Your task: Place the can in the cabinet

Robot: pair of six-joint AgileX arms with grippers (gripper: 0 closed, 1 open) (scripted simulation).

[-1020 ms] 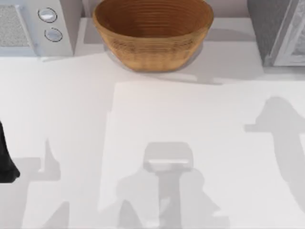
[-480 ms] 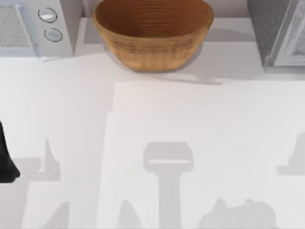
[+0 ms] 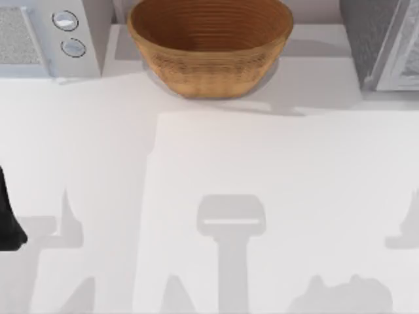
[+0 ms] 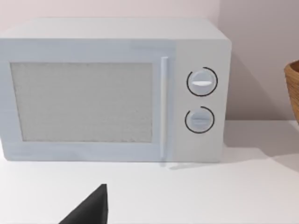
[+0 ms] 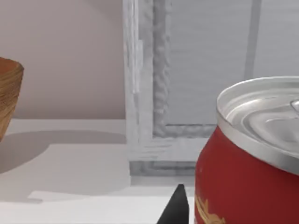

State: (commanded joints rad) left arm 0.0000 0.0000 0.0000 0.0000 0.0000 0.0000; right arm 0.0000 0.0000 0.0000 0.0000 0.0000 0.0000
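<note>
The left arm (image 3: 8, 219) sits parked at the counter's (image 3: 262, 163) left edge, its gripper (image 4: 88, 211) facing the microwave (image 4: 112, 88) — whether its fingers are spread or pressed together I cannot tell. The basket (image 3: 209, 46) stands at the back, between microwave and cabinet (image 3: 383, 42). The can (image 5: 250, 158) is upright, right against the right gripper (image 5: 176, 205), with the cabinet just beyond it; that gripper's hold cannot be told either.

no readable text anywhere, pale gold marks on the red can (image 5: 243, 186) too partial to read
</note>
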